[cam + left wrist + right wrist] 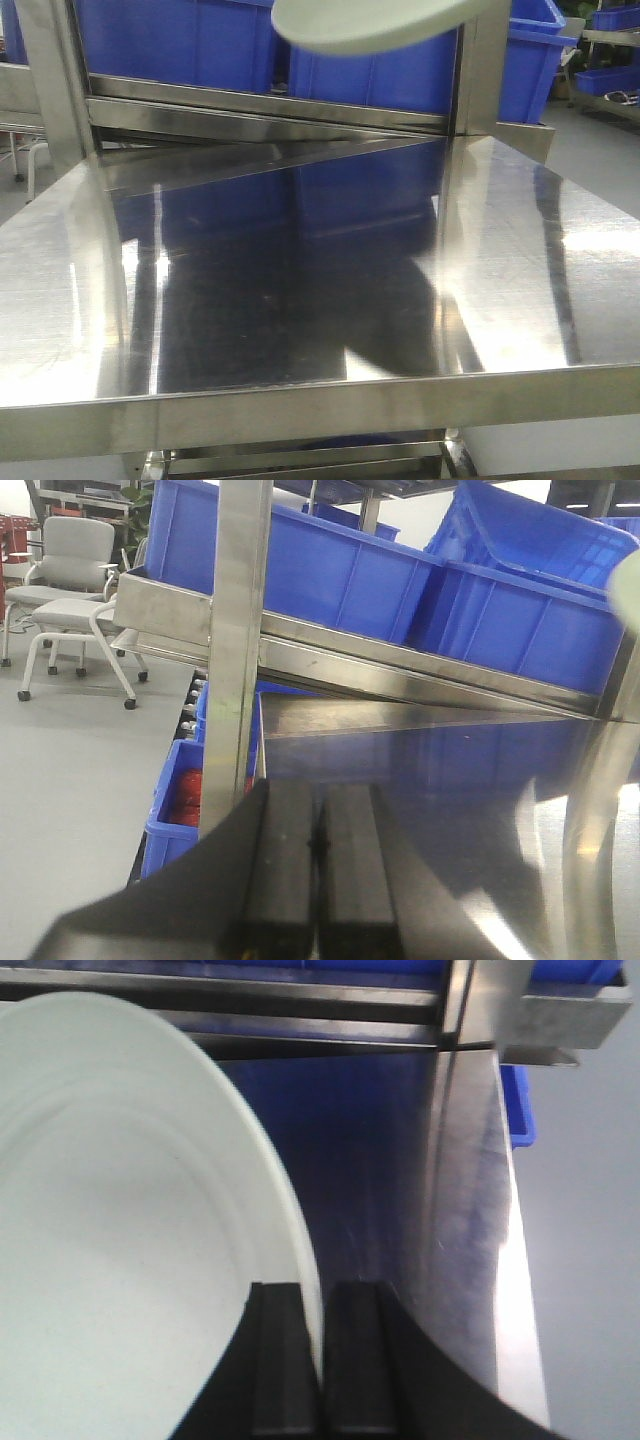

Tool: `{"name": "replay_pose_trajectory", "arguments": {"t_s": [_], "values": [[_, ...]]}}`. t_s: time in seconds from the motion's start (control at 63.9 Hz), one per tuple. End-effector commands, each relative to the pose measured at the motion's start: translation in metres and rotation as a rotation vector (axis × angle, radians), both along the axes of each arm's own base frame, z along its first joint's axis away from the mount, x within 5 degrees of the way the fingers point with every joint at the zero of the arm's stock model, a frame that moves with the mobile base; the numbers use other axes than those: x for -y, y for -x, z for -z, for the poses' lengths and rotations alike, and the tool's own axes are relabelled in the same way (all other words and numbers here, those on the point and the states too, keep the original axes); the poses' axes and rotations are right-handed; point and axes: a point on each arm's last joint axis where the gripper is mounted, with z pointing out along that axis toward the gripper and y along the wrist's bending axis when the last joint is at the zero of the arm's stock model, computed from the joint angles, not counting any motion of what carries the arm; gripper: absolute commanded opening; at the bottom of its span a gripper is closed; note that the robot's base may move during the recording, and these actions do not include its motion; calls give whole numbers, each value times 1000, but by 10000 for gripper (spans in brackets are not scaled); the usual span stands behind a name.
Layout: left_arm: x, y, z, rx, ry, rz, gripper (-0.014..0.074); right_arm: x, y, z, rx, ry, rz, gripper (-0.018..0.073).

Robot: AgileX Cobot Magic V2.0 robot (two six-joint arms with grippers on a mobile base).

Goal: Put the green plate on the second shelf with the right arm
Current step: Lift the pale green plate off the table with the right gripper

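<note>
Right hand clamped on plate rim, above shelf back edge; left hand fingers together, empty.

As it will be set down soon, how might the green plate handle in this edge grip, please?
Probably stiff: the green plate shows no sag though the right gripper pinches only its rim. Its smooth surface may slip or pivot. It would likely slide on the polished steel shelf.

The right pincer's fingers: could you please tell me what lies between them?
The rim of the pale mint-green round plastic plate, shown in the right wrist view.
</note>
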Motion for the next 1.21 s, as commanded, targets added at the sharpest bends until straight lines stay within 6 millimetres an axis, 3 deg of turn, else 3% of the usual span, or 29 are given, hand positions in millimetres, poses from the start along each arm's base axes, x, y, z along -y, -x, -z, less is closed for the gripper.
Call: {"name": "replay_pose_trajectory", "arguments": {"t_s": [0.0,0.094,0.235,0.392,0.501,0.579,0.611,0.689,0.83,0.971,1.19], "values": [[0,0,5,63,17,1,130,15,57,-46,213,-38,4,56],[0,0,5,63,17,1,130,27,110,-45,302,-58,4,56],[0,0,5,63,17,1,130,44,185,-22,437,-89,5,56],[0,0,5,63,17,1,130,66,273,32,660,-67,8,56],[0,0,5,63,17,1,130,78,319,68,829,-12,16,56],[0,0,5,63,17,1,130,87,345,100,820,-10,45,56],[0,0,5,65,18,1,130,87,341,113,692,-11,58,56],[0,0,5,63,17,1,130,86,333,123,493,-7,73,56],[0,0,5,63,17,1,130,87,325,97,636,59,77,56],[0,0,5,63,17,1,130,85,306,78,632,147,74,56],[0,0,5,63,17,1,130,73,279,74,615,44,34,56]]}}
